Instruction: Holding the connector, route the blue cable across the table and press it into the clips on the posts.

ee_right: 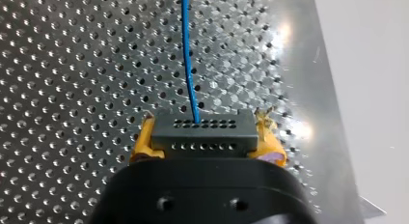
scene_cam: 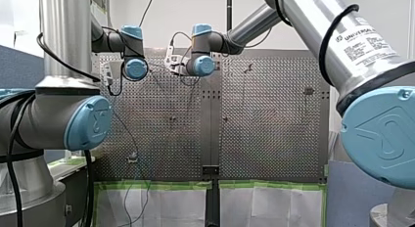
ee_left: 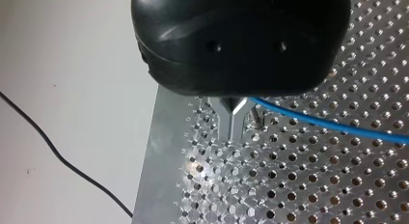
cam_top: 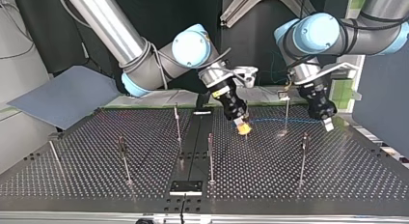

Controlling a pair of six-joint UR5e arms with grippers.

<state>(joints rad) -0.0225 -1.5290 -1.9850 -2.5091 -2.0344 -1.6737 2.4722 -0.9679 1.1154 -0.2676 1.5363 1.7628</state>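
The connector [ee_right: 203, 133] sat clamped between the yellow pads [ee_right: 143, 143] of my right gripper [ee_right: 205, 119], high above the table [ee_right: 72, 64], near the middle of its far edge in the top view. The blue cable [ee_right: 189, 64] ran from it toward my left gripper [ee_left: 234, 122], whose metal fingers were together close to a table edge.

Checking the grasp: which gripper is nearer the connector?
Right. My right gripper clamps the connector in its jaws; my left gripper is further along the blue cable, apart from it.

A robotics lab is shown: industrial arms [cam_top: 111, 26] are mounted at a perforated metal counter [cam_top: 337, 175] fitted with posts [cam_top: 210, 156] and edged with green tape [scene_cam: 156, 184].
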